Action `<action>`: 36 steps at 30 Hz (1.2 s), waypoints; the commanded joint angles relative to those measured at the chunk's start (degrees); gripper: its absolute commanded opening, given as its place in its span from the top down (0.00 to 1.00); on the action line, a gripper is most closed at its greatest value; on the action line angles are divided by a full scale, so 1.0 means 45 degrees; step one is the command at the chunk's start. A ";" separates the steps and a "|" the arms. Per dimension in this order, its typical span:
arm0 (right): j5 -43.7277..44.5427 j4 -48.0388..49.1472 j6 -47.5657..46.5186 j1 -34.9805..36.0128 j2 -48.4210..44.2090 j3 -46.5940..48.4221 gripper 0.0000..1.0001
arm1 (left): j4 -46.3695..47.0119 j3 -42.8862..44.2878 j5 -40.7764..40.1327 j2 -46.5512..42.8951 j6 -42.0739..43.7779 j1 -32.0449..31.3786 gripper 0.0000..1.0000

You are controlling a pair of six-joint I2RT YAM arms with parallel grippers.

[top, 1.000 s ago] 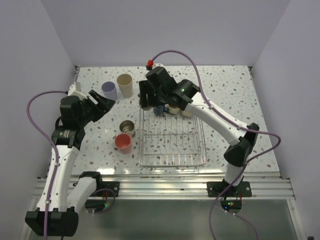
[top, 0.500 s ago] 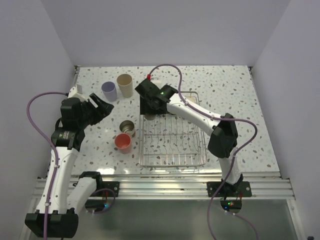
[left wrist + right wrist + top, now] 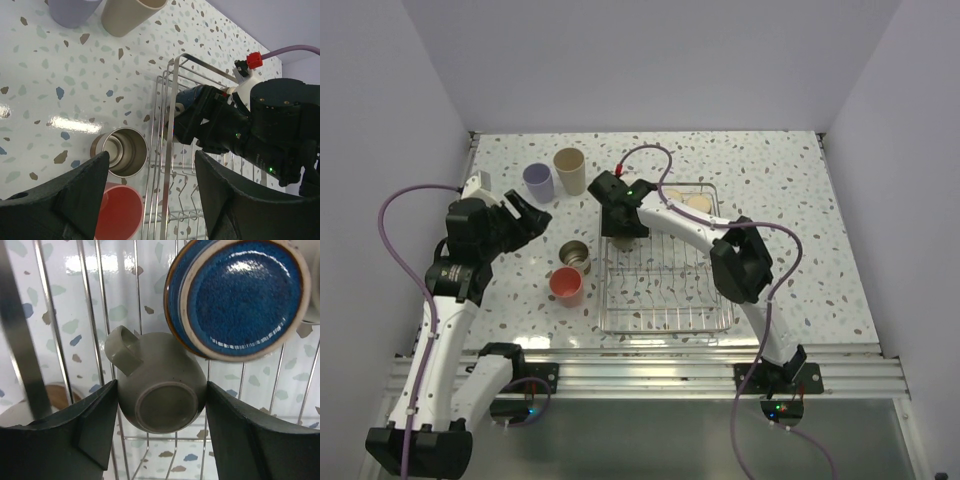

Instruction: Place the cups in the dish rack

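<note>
Grey mug in right pincer beside dish rack rim

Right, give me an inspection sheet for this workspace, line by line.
Surface: speckled tabletop, glossy.
Job's things: dish rack holds the dark blue mug, with the grey mug upside down in the right gripper beside it. The lavender tumbler, beige tumbler, steel cup and coral cup stand outside, left of the rack.
Clutter: nothing seen.
Grippers: right fingers closed on the grey mug; left fingers open, empty.
Cables: purple cables loop from both arms.
Surroundings: plain pale walls on three sides; metal rail at the near edge.
</note>
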 commanded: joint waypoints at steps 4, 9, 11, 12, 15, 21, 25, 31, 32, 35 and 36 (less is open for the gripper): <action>0.0647 0.0480 0.0521 -0.0116 0.0736 0.1076 1.00 | 0.0052 -0.0170 -0.0300 -0.0040 0.0385 -0.0197 0.27; 0.0744 0.0344 0.0423 -0.0135 0.1011 0.1526 1.00 | 0.0091 -0.0112 -0.0417 0.0077 0.0502 -0.0294 0.27; 0.0686 0.0382 0.0306 -0.0135 0.0972 0.1507 0.81 | 0.0091 -0.0112 -0.0456 0.0077 0.0503 -0.0314 0.27; 0.0647 0.0382 0.0306 -0.0135 0.0952 0.1468 0.72 | 0.0091 -0.0131 -0.0476 0.0096 0.0522 -0.0314 0.27; 0.0549 0.0519 0.0286 -0.0155 0.0796 0.1273 0.39 | 0.0130 -0.0112 -0.0496 0.0116 0.0561 -0.0333 0.27; 0.0276 0.0675 0.0364 -0.0135 0.0523 0.0979 0.18 | 0.0111 -0.0112 -0.0378 0.0155 0.0503 -0.0372 0.27; 0.0256 0.0792 0.0365 -0.0116 0.0230 0.0688 0.05 | 0.0130 -0.0190 -0.0300 0.0136 0.0464 -0.0372 0.27; 0.0003 0.1085 0.0190 -0.0116 -0.0453 0.0199 0.01 | 0.0149 -0.0190 -0.0144 0.0077 0.0366 -0.0353 0.27; -0.0056 0.1066 0.0170 -0.0097 -0.0532 0.0140 0.01 | 0.0149 -0.0209 -0.0144 0.0077 0.0347 -0.0372 0.27; -0.0330 0.1377 0.0111 -0.0038 -0.1058 -0.0328 0.01 | 0.0169 -0.0229 -0.0105 0.0019 0.0288 -0.0372 0.27; -0.0562 0.1746 0.0033 -0.0018 -0.1214 -0.0677 0.01 | 0.0169 -0.0267 -0.0085 0.0018 0.0268 -0.0372 0.27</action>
